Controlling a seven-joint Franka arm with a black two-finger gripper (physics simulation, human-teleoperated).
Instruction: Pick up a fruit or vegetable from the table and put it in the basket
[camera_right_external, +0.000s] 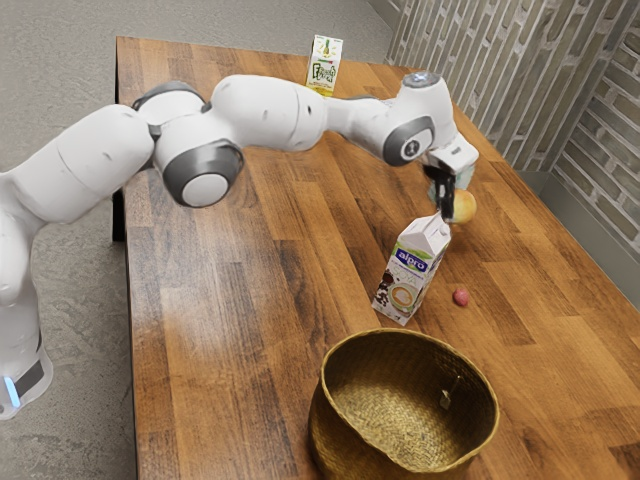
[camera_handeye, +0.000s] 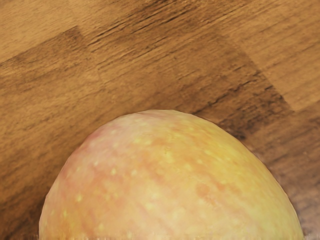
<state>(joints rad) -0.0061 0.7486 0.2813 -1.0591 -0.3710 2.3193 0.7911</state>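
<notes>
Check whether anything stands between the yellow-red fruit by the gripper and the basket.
Yes: the alpro carton stands between the fruit and the basket, with a small reddish round thing beside the carton.

Yellow-red fruit (camera_right_external: 465, 207) partly hidden behind black gripper (camera_right_external: 446, 204), cut off by wrist view's lower edge. Bottom of woven basket (camera_right_external: 330, 425) cut off. Foot of juice carton (camera_right_external: 323, 66) behind robot arm (camera_right_external: 268, 110). Small print on Alpro carton (camera_right_external: 412, 268) unreadable.
</notes>
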